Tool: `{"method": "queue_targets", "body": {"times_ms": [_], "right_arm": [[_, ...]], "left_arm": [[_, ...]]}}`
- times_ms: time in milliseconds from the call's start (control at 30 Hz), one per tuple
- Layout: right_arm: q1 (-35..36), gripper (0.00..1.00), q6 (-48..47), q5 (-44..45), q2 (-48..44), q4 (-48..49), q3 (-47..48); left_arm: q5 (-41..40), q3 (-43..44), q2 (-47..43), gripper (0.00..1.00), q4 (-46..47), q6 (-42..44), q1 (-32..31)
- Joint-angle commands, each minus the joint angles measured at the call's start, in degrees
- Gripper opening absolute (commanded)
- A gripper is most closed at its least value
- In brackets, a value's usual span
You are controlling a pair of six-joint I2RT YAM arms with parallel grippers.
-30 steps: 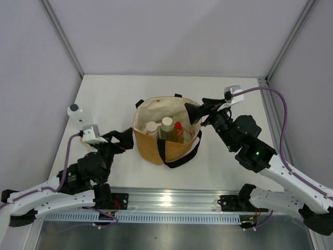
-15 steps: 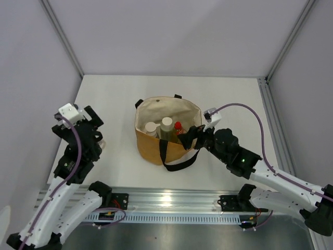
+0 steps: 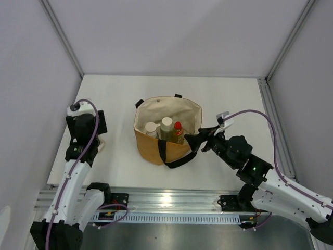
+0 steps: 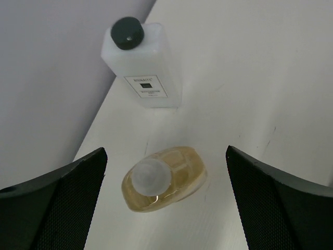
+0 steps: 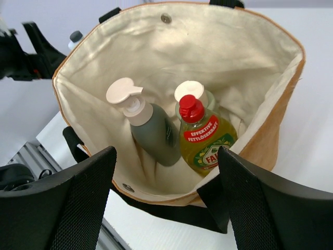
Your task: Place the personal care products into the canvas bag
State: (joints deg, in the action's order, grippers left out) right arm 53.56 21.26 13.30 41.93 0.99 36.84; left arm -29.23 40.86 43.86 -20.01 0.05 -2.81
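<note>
The tan canvas bag with black strap handles stands mid-table holding a grey-green bottle with beige pump cap, a yellow red-capped bottle and a white-capped bottle. The right gripper, at the bag's 4 o'clock rim, gapes wide and empty. At the bag's 9 o'clock the left gripper, open wider and also empty, hovers over an amber round white-capped bottle, with a clear square black-capped bottle at its 11 o'clock.

Body of white-capped bottle mostly hidden behind yellow bottle, perhaps greenish.
</note>
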Motion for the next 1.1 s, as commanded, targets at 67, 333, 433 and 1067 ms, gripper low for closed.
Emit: {"method": "queue_targets", "body": {"times_ms": [67, 333, 433, 1067], "right_arm": [[0.32, 0.83, -1.57, 4.27, -4.83, -0.29, 0.61], [0.32, 0.82, -1.48, 4.63, -7.21, -0.29, -0.02], [0.32, 0.82, -1.66, 5.77, -8.27, -0.38, -0.36], [0.32, 0.82, -1.83, 6.65, -11.43, -0.47, -0.8]], "left_arm": [[3.32, 0.01, 2.37, 0.97, -0.2, 4.07, 0.52], [3.91, 0.88, 2.46, 0.92, -3.37, 7.68, 4.72], [4.28, 2.11, 6.23, 0.92, -6.62, 10.31, 5.88], [10.25, -1.05, 9.83, 0.95, -6.62, 8.39, 5.88]]}}
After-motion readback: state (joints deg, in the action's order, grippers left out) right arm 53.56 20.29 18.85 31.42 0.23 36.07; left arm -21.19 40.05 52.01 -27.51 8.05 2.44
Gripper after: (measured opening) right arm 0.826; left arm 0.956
